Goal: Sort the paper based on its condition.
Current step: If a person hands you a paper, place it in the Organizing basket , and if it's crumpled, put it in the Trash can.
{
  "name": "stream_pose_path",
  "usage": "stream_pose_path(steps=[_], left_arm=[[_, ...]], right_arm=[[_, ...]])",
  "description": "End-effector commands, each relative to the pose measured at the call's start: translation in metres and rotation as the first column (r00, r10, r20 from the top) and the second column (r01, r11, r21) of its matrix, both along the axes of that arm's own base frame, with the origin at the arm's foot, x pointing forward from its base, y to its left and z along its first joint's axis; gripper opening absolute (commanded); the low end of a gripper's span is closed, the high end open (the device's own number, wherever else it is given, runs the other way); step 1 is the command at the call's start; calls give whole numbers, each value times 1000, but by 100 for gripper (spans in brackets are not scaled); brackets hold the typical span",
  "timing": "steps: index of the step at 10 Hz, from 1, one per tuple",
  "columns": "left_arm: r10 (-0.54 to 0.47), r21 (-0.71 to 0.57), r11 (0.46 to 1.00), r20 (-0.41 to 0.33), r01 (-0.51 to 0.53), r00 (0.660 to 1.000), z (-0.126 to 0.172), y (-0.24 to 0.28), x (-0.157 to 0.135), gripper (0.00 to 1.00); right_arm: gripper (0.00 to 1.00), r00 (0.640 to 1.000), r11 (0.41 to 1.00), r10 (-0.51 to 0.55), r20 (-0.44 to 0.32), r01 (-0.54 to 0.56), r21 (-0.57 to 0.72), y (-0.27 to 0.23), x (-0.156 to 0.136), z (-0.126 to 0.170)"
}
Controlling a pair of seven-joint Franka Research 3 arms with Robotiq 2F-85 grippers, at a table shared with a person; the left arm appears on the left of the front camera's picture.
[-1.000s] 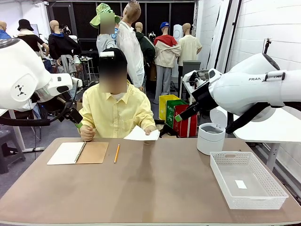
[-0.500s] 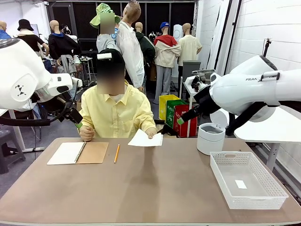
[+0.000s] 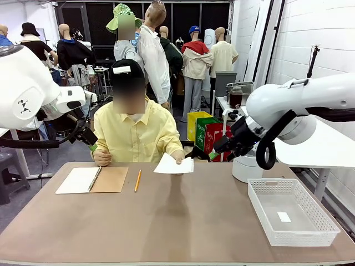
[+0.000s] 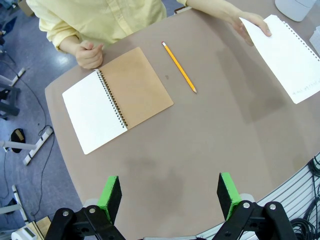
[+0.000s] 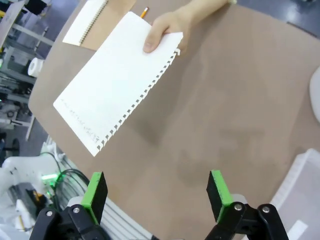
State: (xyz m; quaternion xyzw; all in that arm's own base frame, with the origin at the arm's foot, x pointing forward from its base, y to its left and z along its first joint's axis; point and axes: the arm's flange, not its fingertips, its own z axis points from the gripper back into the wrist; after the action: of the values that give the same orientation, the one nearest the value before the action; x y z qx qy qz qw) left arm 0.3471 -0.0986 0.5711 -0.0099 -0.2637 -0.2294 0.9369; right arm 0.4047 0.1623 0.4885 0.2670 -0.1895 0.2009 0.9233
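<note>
The person in the yellow shirt is holding a plain white sheet of paper [image 3: 174,164] with a ragged, hole-punched edge out over the far middle of the brown tabletop [image 3: 177,221]. One hand [image 3: 178,157] is pinching the sheet's far corner, and the sheet is lying roughly flat, casting a shadow on the surface below. The right tool [image 5: 156,189] is hanging with its green-padded fingers spread wide and empty. It is looking down on bare tabletop beside the sheet and is not touching it. The left tool [image 4: 170,192] is also standing open with nothing in it, raised over the left side. Below it a spiral-bound notebook with a brown cover [image 4: 117,97] is lying open, with a yellow pencil [image 4: 179,74] just beside it. The person's other hand [image 4: 89,54] is resting as a fist at the notebook's far edge. A white plastic mesh basket [image 3: 272,181] is sitting on the right side, with a tiny white label [image 3: 283,216] lying inside.
</note>
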Motion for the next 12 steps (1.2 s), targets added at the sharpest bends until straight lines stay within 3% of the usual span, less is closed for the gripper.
stream_pose_path(steps=[1,2,3,8,10,12], left_arm=[[0,5,1000,3,0,1000,1,1,0,100],[0,5,1000,3,0,1000,1,1,0,100],[0,5,1000,3,0,1000,1,1,0,100],[0,5,1000,3,0,1000,1,1,0,100],[0,5,1000,3,0,1000,1,1,0,100],[0,5,1000,3,0,1000,1,1,0,100]], right_arm=[[100,998,999,-26,-55,28,31,8,1,-3],[100,1000,1000,-13,-2,13,-29,10,0,-2],[100,999,1000,-14,-29,14,15,3,0,-5],[100,999,1000,-26,-20,26,-10,3,-1,-5],[100,957,978,-101,-274,145,147,5,23,-22],[100,902,953,-87,-422,200,230,8,35,-40]])
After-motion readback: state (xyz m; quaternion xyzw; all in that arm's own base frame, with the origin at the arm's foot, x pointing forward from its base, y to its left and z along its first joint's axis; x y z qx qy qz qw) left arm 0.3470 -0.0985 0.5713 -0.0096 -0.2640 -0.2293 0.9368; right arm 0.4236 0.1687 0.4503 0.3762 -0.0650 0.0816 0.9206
